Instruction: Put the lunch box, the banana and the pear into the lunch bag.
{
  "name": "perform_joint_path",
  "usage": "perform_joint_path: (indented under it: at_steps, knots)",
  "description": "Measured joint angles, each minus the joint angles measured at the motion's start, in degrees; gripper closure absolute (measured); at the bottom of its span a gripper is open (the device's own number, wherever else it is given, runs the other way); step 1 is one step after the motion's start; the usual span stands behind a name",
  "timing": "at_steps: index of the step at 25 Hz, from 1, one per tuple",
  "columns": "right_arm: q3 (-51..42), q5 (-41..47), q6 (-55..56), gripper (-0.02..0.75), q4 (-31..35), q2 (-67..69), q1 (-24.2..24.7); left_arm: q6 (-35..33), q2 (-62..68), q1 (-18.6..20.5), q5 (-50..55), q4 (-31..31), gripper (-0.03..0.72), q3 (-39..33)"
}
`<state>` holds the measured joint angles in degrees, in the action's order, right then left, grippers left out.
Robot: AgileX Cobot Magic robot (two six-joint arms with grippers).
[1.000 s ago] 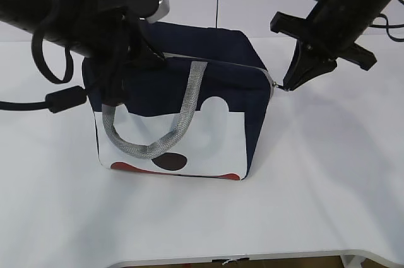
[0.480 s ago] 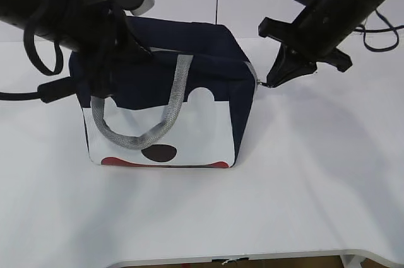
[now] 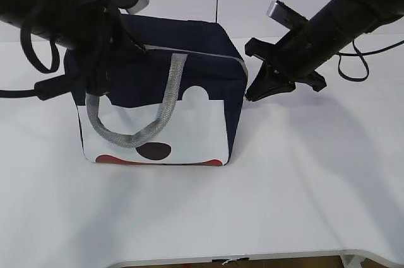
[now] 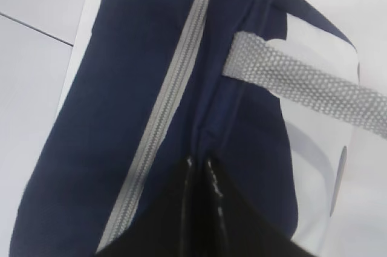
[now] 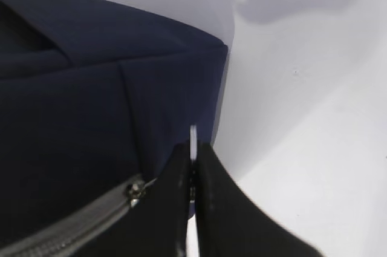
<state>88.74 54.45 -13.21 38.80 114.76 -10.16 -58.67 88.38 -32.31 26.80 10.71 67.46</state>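
White flat surface carries everything, bare around the bag. Large boxy navy fabric lunch bag stands upright left of centre on the surface; its near side is white with a dark oval spot and red patches along the bottom edge. Grey zipper runs the length of the bag's top; teeth look meshed along the stretch the left wrist view shows. Grey webbing handle hangs in a loop down the white side.

Left arm, black, sits over the bag's upper left corner. Left end effector: fingers pressed together, pinching a fold of navy fabric just beside the zipper near the handle's anchor point.

Right arm, black, comes in from upper right, angled down toward the bag's right end. Right end effector: fingers clamped on the small silver zipper ring pull, which sticks up thin and edge-on between them, right at the bag's top right corner. Slider sits just left of the fingers at the end of the zipper run.

Lunch box, banana and pear: cannot tell where they are, none visible in any view.
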Motion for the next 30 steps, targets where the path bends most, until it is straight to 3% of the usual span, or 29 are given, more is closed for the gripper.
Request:
perform_joint_path:
  at_steps: [8,14,16,30]
  knots:
    - [0.0,-0.1,-4.5,0.695,0.2,0.0,0.1,0.0,0.0,0.0,0.0,-0.1,0.701,0.0]
    - [0.0,2.1,-10.3,0.439,0.2,-0.2,0.1,0.0,0.0,0.0,0.0,-0.1,0.701,0.0]
    - [0.0,2.8,-14.1,0.395,0.2,-1.0,0.1,0.0,0.0,0.0,0.0,-0.1,0.701,0.0]
    - [-0.1,14.9,-54.5,0.367,-2.7,-9.5,0.1,0.0,0.0,0.1,0.0,-0.2,0.698,0.0]
